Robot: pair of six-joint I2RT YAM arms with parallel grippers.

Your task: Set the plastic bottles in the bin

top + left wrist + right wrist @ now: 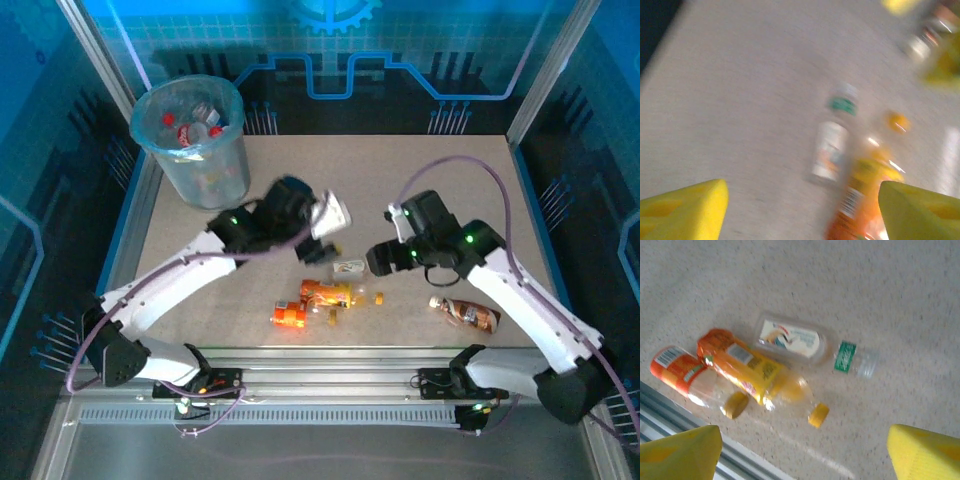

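The bin (pixel 190 135) stands at the far left corner with several red-capped plastic bottles inside. On the table lie a clear bottle with a white label (pixel 348 268) (pixel 805 342) (pixel 832 140), two orange bottles (pixel 325 293) (pixel 290 316) (pixel 757 372) (pixel 685 377) and a brown bottle (pixel 468 314). My left gripper (pixel 328 225) (pixel 800 210) hovers open just above and left of the clear bottle, and its view is blurred. My right gripper (pixel 372 262) (pixel 802 455) is open beside the same cluster on its right, with nothing between its fingers.
A yellow cap (pixel 379 297) sits on the end of an orange bottle. The metal rail of the table's near edge (pixel 670 410) runs close in front of the orange bottles. The brown bottle lies left of the right forearm.
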